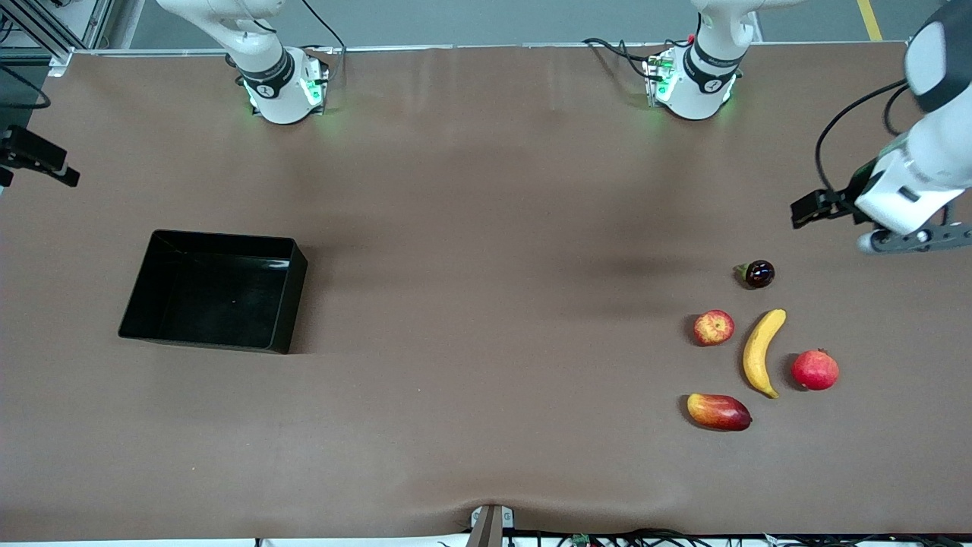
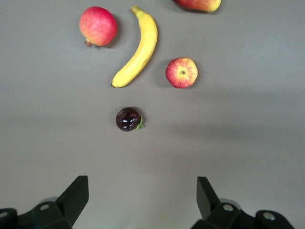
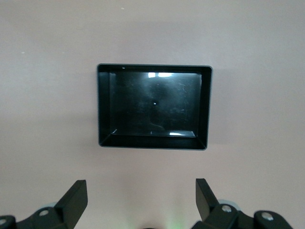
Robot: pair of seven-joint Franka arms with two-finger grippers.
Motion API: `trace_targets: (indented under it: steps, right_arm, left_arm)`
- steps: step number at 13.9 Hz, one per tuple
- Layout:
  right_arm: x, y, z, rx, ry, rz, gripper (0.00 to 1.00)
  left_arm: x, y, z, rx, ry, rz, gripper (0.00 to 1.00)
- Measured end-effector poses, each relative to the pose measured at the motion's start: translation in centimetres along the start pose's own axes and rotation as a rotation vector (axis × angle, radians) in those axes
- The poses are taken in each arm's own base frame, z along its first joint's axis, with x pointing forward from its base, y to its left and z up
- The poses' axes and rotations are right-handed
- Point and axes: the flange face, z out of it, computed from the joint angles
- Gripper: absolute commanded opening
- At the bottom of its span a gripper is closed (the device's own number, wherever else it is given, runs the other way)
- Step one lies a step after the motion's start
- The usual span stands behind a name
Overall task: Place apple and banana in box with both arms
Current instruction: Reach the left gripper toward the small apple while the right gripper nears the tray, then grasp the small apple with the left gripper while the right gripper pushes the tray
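The mango [image 1: 718, 411] is seen lowest among the fruits, nearest the front camera, on the brown table [image 1: 486, 380].

The left claw [image 2: 143, 200] is held spread in the air, nothing between its fingers [image 2: 76, 193]. In the front view it is seen well inside the frame's edge, up over the table at the left arm's end. In the left wrist view the table lies below it, and the closest thing to it is a small dark glossy fruit [image 1: 759, 273] with a green bit at its side. Taking the banana [image 1: 762, 352] as the landmark: the dark fruit lies farther from the front camera than the banana, near its upper tip; the apple [image 1: 714, 327] lies just beside the banana, apart from it, toward the right arm's end; a larger red round fruit with a crown [image 1: 815, 370] lies beside the banana toward the left arm's end; the mango lies nearer the front camera than the banana, close to its lower tip. None of the fruits touch one another.

The right claw [image 3: 141, 200] is likewise held spread and holds nothing — it is seen in its own wrist view and partly at the front view's left edge, up in the air with the box [image 1: 290, 262] below it. The box rests flat on the table, well apart from the banana, toward the right arm's end, and nothing is seen in it.
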Motion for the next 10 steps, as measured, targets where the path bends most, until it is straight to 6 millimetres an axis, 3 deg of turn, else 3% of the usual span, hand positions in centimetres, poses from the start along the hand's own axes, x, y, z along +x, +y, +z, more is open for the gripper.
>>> trace_targets:
  steps: [5,8,10]
  right_arm:
    - [5.5,9.9,9.8,-0.005,-0.074,0.022,1.0]
    - [7.3,11.4,15.9,0.012,-0.167,0.03,1.0]
    - [8.5,12.8,22.0,0.026,-0.24,0.047,1.0]
  left_arm:
    - [0.5,0.6,6.9,-0.017,0.068,-0.134,1.0]
    - [1.9,0.8,12.1,-0.036,0.073,-0.233,1.0]
    - [3.2,1.1,15.6,-0.052,0.076,-0.285,1.0]
